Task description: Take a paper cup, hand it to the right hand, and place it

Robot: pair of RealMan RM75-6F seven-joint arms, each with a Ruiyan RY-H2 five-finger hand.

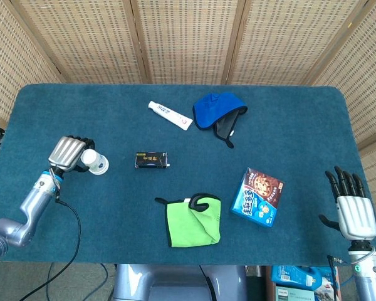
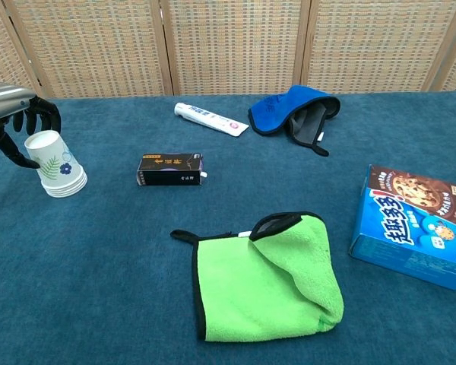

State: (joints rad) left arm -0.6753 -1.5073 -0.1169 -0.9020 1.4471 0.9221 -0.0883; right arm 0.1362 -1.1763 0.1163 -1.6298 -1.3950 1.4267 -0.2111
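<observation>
So the stack of paper cups (image 2: 55, 169) is sat upside down on the blue table (image 1: 288, 125), white with a little leaf and flower print, tilted slightly. It's wrapped at the top end by the left hand (image 1: 69, 155): the dark fingers (image 2: 44, 114) are curled down around the upper cup from behind while the thumb is hooked in on the other side, so the top cup looks grasped, though how tight the contact is can't really be told from either view. The stack is still resting on the table surface. Just past the cups, further out from the left hand toward the middle of the table, a small black box (image 2: 170, 169) with gold lettering is laid flat. Beyond that, away from the hand and toward the back edge, a white tube (image 1: 170, 115) is lying at an angle, and next to it a blue cloth (image 1: 215, 109) with a grey lining is bunched up. Nearer the front, between the two hands, a green cloth (image 2: 267, 281) with black edging is folded over on itself. A blue cookie box (image 1: 257, 196) is found closer to the right hand (image 1: 352, 213), which is held well apart from everything at the near corner, fingers straight and spread, nothing in it.
</observation>
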